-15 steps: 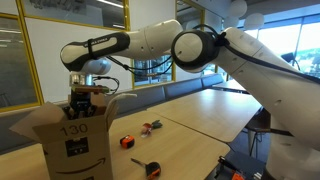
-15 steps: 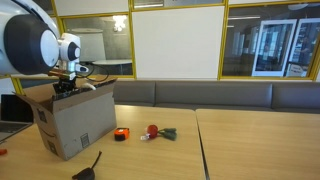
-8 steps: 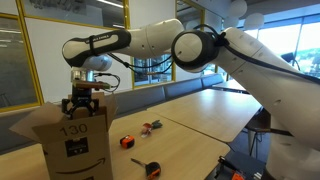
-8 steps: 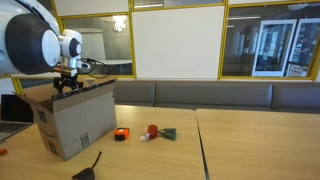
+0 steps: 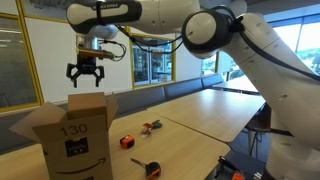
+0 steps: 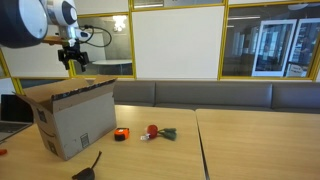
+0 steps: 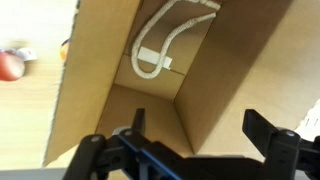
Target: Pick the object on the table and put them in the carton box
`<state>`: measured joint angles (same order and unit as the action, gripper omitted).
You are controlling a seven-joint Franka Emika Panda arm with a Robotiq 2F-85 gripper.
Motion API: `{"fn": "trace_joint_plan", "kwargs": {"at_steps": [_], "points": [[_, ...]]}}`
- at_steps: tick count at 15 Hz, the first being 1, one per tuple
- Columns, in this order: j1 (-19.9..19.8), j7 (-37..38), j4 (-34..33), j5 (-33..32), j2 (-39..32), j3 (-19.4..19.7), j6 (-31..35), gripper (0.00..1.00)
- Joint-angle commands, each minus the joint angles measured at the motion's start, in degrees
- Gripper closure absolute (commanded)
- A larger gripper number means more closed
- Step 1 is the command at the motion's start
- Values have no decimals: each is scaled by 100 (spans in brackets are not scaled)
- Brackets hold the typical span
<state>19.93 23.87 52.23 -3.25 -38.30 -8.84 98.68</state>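
The hand (image 5: 87, 72) is seen raised well above the open carton box (image 5: 75, 135) in both exterior views, and nothing is gripped in it: the fingers (image 7: 265, 130) are spread wide apart with only air between them. In the wrist view the hand (image 7: 192, 125) is shown looking straight down into the carton box (image 7: 110, 120), where a coiled white cord (image 7: 160, 50) is seen lying on the bottom. The box (image 6: 75, 118) is stood on the worktop (image 6: 260, 140) with its flaps open upward. Three loose things are left on the worktop (image 5: 210, 110) beside the box: a small orange object (image 5: 127, 142) nearest to it, a red and green object (image 5: 151, 126) just beyond that, and a black object (image 5: 150, 168) lying nearer the front edge. The same three are seen in an exterior view at (image 6: 121, 133), (image 6: 155, 131) and (image 6: 88, 168)
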Motion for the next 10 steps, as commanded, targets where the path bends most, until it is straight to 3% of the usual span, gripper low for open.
{"fn": "trace_joint_plan", "kwargs": {"at_steps": [1,5,10], "points": [[124,570,342,-535,955,312,-30,0],[63,1019,872,-1065,2031,483,-50,0],[-242,1067,2217,-1203,3283,706,-12,0]]}}
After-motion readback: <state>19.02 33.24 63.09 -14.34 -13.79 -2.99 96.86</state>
